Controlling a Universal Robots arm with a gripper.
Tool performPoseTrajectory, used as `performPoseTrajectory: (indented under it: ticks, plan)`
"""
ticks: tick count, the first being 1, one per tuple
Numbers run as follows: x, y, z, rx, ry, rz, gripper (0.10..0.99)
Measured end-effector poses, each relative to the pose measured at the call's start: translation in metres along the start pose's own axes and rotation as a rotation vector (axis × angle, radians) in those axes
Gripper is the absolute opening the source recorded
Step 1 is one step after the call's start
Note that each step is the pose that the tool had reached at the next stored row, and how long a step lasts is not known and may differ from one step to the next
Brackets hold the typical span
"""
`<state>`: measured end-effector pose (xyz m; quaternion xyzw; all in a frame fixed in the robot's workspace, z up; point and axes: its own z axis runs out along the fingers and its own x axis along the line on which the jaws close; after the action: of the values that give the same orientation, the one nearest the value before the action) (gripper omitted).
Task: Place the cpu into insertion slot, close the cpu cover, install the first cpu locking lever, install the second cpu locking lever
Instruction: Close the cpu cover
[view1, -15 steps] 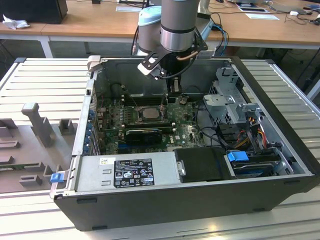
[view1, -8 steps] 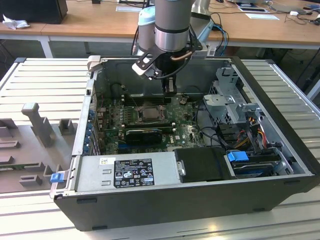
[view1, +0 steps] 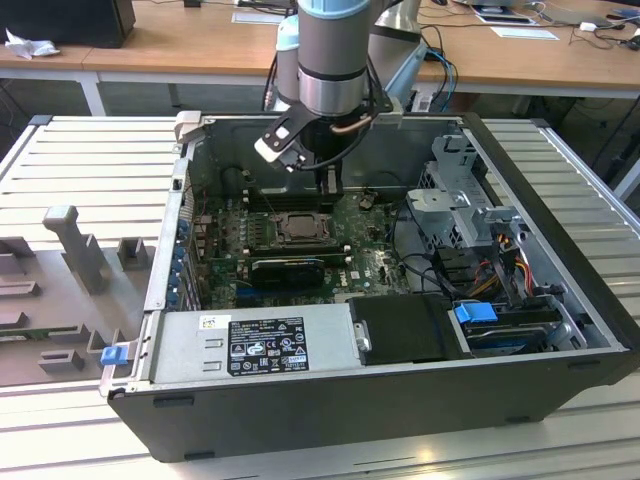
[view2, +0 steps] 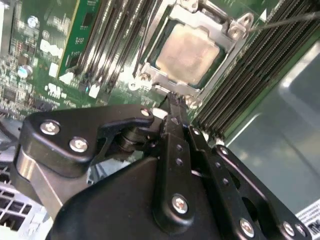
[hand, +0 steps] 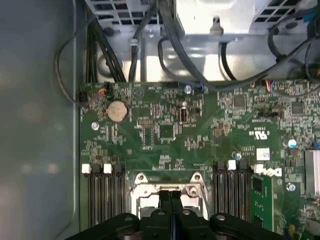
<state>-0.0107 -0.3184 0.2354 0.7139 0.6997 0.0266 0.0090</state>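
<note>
Exterior view: the black steel computer case (view1: 400, 400) lies open on a ribbed aluminium table (view1: 80, 160). The arm comes in from above, and the gripper (view1: 328, 183) hangs over the green motherboard (view1: 370, 265), just beside the insertion slot (view1: 268, 232). The cpu (view1: 298, 228) sits in that slot as a dull pale square. Case walls stand up all round. A perforated metal drive cage (view1: 455, 195) crowds the exterior view's right, and the boxy grey power supply (view1: 250, 345) runs along the near wall, so the free room is mostly straight up.

Second wrist view: the fingers (view2: 172, 145) are matte black bars with bright screw heads, pressed flat together with nothing clamped between them (nothing I can make out, anyway). Their tips sit right at the edge of the cpu cover (view2: 152, 60), a thin grey stamped frame lying down around the chip's smooth, slightly brownish metal top. I can't tell if they touch it. Ribbed black memory slots (view2: 250, 75) hug the socket closely on both sides, and a thin metal rod (view2: 287, 21) crosses above one bank.

First wrist view: the two fingers meet along a hairline seam over the socket frame. Further across the board there's a round shiny coin cell battery (hand: 117, 111). Black cables (hand: 170, 45) loop over the board's edge against bare sheet metal, and a smooth grey case wall (hand: 35, 125) runs along one side.
</note>
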Motion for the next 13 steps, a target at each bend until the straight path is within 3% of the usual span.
performPoseTrajectory:
  ticks: [3,13]
  plan:
    - [-0.0002,-0.0105,0.0018,0.002,0.0001,-0.002,0.106]
    - [0.0028,-0.0247,0.0066,0.004,0.0013,-0.022,0.106]
